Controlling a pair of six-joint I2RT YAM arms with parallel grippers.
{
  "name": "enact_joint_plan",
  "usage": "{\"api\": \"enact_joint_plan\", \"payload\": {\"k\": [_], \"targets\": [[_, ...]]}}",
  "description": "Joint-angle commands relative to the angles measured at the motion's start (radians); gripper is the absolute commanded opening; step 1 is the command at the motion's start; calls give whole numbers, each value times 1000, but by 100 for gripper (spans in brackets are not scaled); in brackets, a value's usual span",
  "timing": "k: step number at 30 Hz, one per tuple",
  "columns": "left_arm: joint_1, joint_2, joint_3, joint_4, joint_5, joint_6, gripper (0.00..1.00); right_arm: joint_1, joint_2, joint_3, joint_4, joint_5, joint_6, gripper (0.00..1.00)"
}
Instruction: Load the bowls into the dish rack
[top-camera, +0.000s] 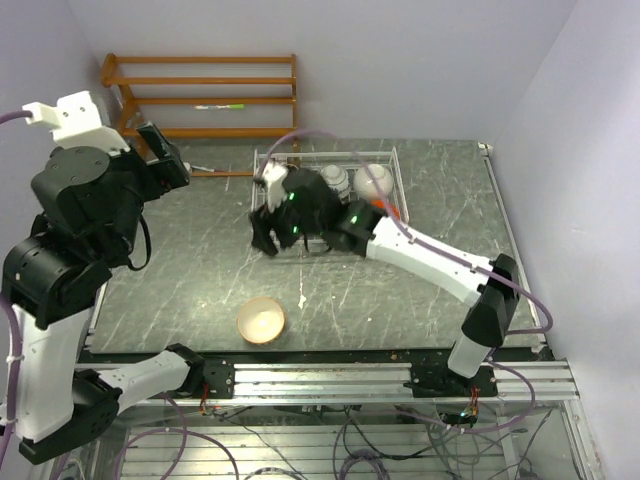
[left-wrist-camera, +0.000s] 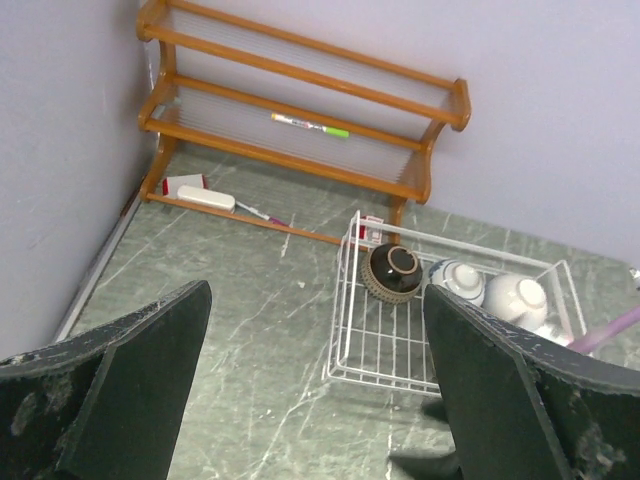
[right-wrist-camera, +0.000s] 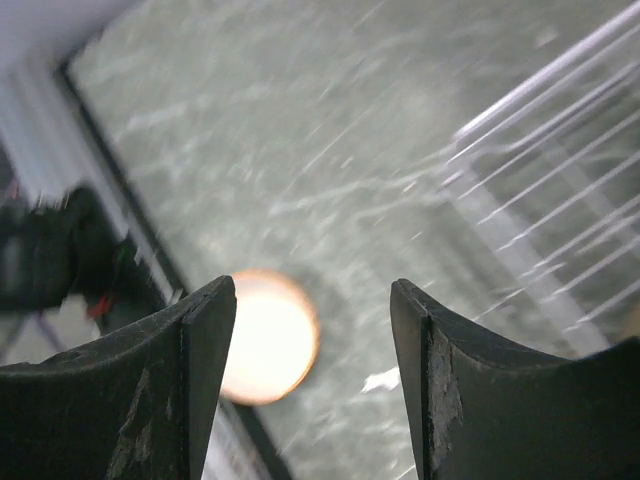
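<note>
While left fingers (left-wrist-camera: 130, 390) and right fingers (right-wrist-camera: 170, 390) gape empty | tan bowl (top-camera: 261, 320) alone near table (top-camera: 180, 260) front edge

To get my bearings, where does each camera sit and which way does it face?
Top: above and behind the robot, looking down on the table; left arm and right arm show.
Left wrist: high at left, facing the wooden shelf and dish rack; open left gripper at bottom.
Right wrist: beside the rack, facing the near edge and a tan bowl; open right gripper at bottom.
Shared: top and left wrist see the rack; top and right wrist, the bowl.
</note>
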Motion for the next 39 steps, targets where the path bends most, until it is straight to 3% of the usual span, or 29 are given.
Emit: {"api": "enact_joint_plan", "payload": {"k": [1,11,21,28,36,39], "targets": [[-6,-37,35,-21,12,-65,99,139,-15,-127,-72,-62,-35,63],[-6,-74,51,-142,64,-167,99,346,118,-148,-91,-99,-81,64],[-5,-116,8,-183,99,-247,99,380,256,-144,-65,-30,-89,62],[-6,-121,-17,-186,95,-243,99,383,321,-147,-58,-29,-94,39],[-5,-128,-36,-189,80,-229,99,397,347,-162,-48,3,-91,38],[-6,-130,-39,-186,74,-227,99,397,341,-149,-53,16,-90,26]]}}
